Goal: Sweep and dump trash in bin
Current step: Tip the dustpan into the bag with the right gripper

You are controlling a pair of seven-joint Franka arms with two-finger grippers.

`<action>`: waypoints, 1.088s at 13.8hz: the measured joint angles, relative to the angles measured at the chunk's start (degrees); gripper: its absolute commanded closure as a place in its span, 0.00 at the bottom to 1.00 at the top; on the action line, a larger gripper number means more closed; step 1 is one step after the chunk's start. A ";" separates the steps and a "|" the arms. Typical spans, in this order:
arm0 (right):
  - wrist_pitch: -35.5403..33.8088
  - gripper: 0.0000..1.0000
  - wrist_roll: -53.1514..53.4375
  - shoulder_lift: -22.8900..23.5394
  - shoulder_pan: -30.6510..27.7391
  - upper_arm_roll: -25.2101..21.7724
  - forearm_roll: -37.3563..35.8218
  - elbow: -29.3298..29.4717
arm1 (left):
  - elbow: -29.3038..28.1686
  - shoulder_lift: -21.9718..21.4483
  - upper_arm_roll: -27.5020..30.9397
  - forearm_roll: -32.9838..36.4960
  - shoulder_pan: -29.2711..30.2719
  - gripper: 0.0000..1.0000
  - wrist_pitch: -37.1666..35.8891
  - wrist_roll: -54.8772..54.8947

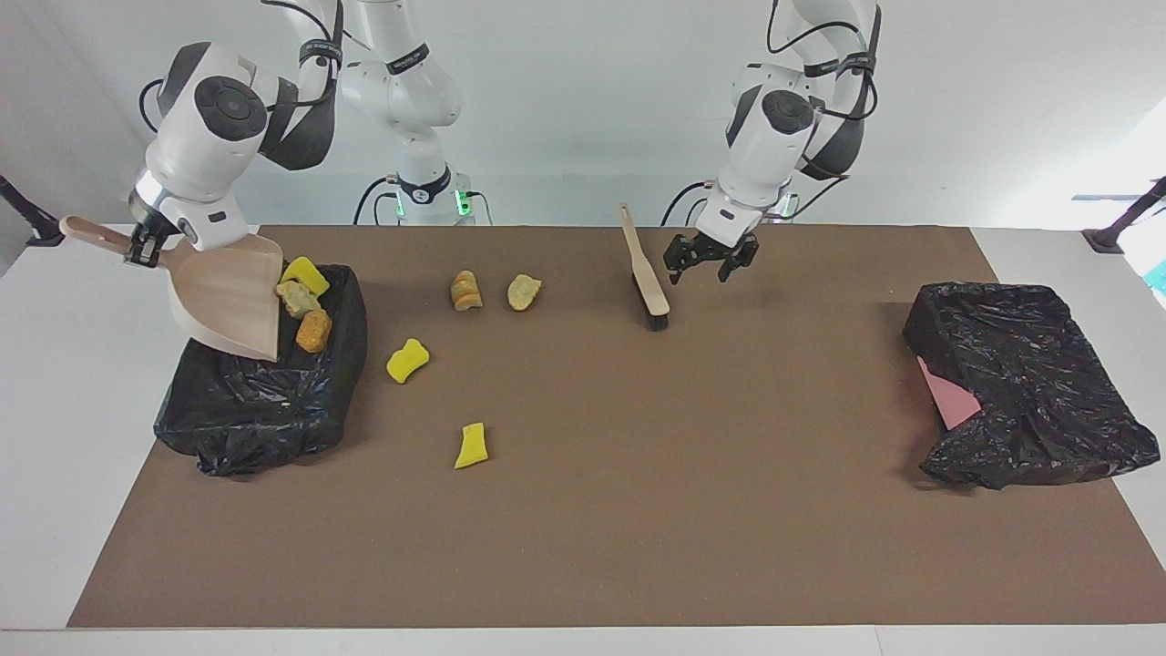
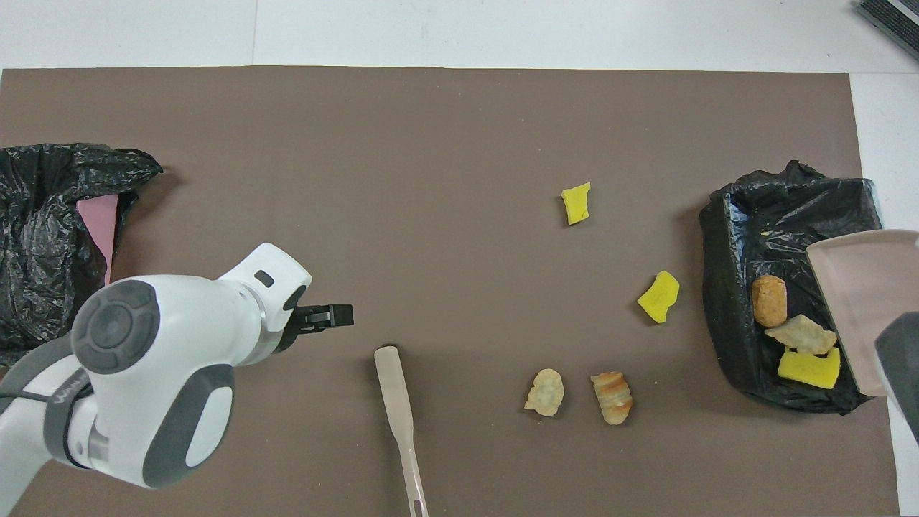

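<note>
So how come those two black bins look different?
The bin at the right arm's end has three scraps in it; the bin at the left arm's end shows none. A beige dustpan is tipped over the first one; nothing is over the second. The second shows a pink patch; the first looks all black. Both wear crinkly black bags and sit on the brown mat.

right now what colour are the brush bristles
Black bristles on a beige brush; clearest in the facing view.
</note>
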 measured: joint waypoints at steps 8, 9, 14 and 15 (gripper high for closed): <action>-4.87 1.00 5.63 3.38 3.33 1.00 0.70 7.82 | 10.08 4.53 0.04 3.18 15.40 0.00 -2.45 27.87; -6.12 1.00 8.23 4.05 4.76 1.12 2.12 8.70 | 12.08 5.30 0.05 3.18 17.03 0.00 -4.74 28.90; -15.79 1.00 27.28 7.64 12.57 1.38 12.70 15.54 | 23.85 11.35 0.02 3.23 24.46 0.00 -12.47 29.34; -17.15 1.00 31.89 8.30 14.56 1.42 14.82 16.95 | 25.16 12.23 0.02 3.23 25.71 0.00 -12.56 29.34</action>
